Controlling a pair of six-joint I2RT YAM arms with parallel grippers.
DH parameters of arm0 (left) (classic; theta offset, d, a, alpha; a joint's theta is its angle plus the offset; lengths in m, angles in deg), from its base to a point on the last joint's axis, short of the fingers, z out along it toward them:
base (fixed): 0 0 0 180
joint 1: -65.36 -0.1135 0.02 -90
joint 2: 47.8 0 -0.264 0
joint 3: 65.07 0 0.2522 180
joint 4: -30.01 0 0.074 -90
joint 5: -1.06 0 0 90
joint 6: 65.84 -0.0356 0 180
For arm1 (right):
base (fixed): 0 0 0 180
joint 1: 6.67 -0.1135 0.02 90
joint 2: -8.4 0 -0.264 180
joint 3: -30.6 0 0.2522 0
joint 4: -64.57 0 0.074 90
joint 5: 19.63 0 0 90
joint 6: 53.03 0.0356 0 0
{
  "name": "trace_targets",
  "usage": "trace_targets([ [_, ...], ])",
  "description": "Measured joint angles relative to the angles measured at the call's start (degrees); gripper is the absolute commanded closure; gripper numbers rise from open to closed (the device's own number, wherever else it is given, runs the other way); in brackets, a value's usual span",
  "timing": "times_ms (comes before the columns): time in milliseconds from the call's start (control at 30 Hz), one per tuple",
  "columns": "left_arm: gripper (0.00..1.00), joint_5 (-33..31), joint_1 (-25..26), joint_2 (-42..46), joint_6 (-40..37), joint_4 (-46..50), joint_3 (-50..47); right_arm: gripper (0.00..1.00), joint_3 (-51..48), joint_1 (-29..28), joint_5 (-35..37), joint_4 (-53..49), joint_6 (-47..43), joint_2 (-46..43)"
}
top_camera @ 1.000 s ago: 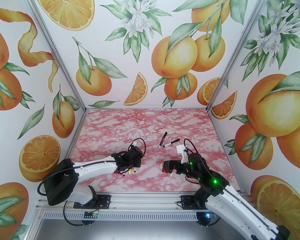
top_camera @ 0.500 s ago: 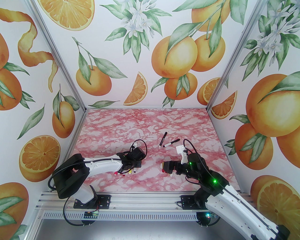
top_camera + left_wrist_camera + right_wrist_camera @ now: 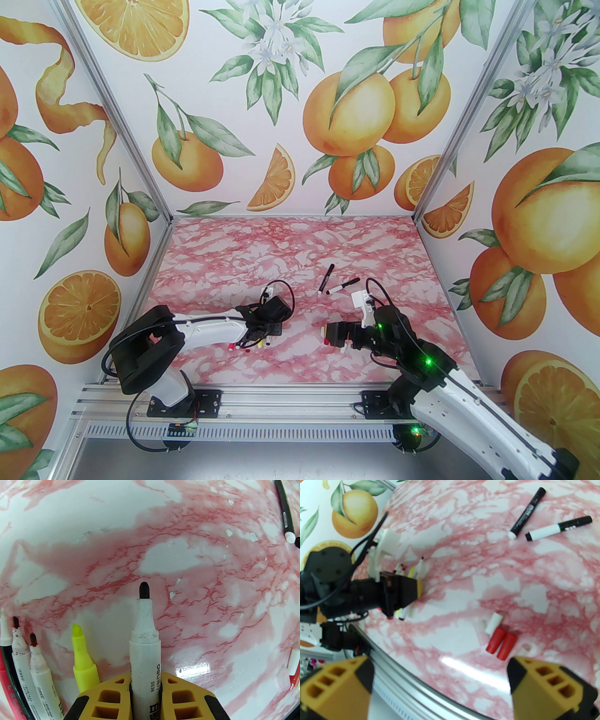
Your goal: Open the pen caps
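Inside my left pincer [image 3: 145, 691], clamped tight: white marker [image 3: 144, 644], black nib bare, pointing ahead over the table [image 3: 164, 538]. Just left of it: yellow highlighter [image 3: 82, 653] and more uncapped pens [image 3: 38, 665]. Right pincer [image 3: 439, 669] gapes wide, empty; just ahead of it two red caps [image 3: 501, 643] and a white cap [image 3: 494, 623]. Two black pens [image 3: 527, 512] well beyond, capped I think. Risk I see: release too high and the marker rolls into that row or smears ink.

The far half of the pink marbled desk [image 3: 262, 239] lies free; two black slim markers [image 3: 325, 280] and short red plastic caps [image 3: 496, 640] clutter the right side.
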Motion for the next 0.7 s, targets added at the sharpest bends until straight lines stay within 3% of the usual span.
trace_targets([
  [133, 0.72, -0.5, 0.0, 0.0, 0.2, 0.1, 0.0, 0.0, -0.1, 0.0, 0.0, 0.2, 0.0, 0.3],
  [533, 0.74, -1.4, 0.2, 0.2, 0.0, 1.6, 0.2, 0.0, -0.5, 0.0, 0.0, 0.7, 0.2, 0.3],
  [700, 0.65, -2.7, 0.7, 2.9, -0.9, 6.0, 2.8, 0.0, -1.3, 0.0, 0.0, 1.0, 0.6, 0.2],
])
